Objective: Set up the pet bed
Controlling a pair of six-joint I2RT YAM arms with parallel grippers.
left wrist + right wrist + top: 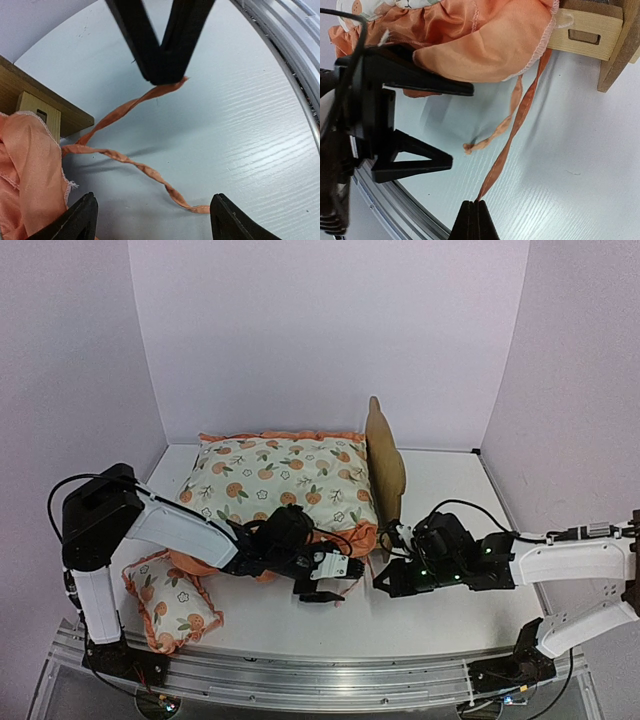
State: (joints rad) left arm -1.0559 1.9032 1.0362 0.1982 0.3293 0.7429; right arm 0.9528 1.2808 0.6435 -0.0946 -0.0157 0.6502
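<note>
Just beside the bed (385, 455) corner, one tie (517, 125) is pinched taut by the right gripper (475, 212), likely for knotting; the left gripper (154, 205) is held wide over the other tie (145, 170). Bed is covered by the cushion (280, 480).

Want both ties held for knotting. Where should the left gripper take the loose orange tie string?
Grip the loose tie string near its free end, from above: that end lies flat on the table between the open left gripper's fingers, clear of the right gripper's taut tie.

Matt plywood pet bed (45, 97), sheeny orange cloth ruffle (485, 45) and tie (125, 107), glossy white table (250, 125), metal rail (295, 45)
</note>
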